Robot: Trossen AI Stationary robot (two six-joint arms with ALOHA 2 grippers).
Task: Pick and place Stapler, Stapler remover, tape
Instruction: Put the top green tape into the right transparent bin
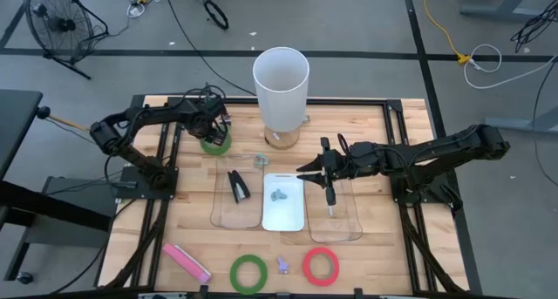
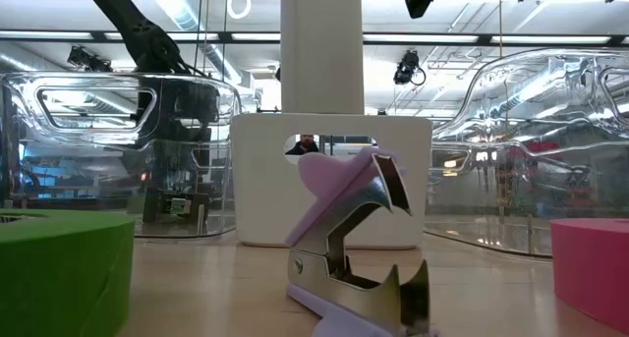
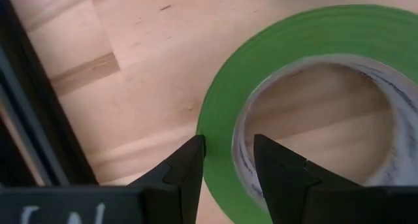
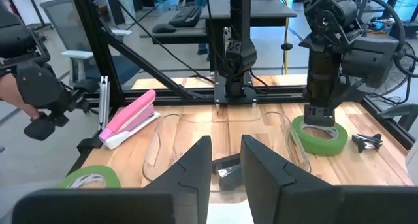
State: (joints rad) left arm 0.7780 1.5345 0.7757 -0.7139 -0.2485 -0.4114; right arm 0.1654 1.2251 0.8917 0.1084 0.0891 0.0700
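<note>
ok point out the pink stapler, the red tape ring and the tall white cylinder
pink stapler (image 1: 186,261), high view, middle of its pink top
red tape ring (image 1: 307,265), high view, left side of the band
tall white cylinder (image 1: 281,94), high view, outer wall below the rim

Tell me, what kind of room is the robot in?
Probably a robotics lab or workshop. The wooden table stands on a bare grey floor with loose cables and a floor fan, and desks with office chairs fill the room behind.

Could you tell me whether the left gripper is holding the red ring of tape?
No, the left gripper straddles the wall of a green ring of tape, while the red ring of tape lies apart near the table's front edge.
</note>
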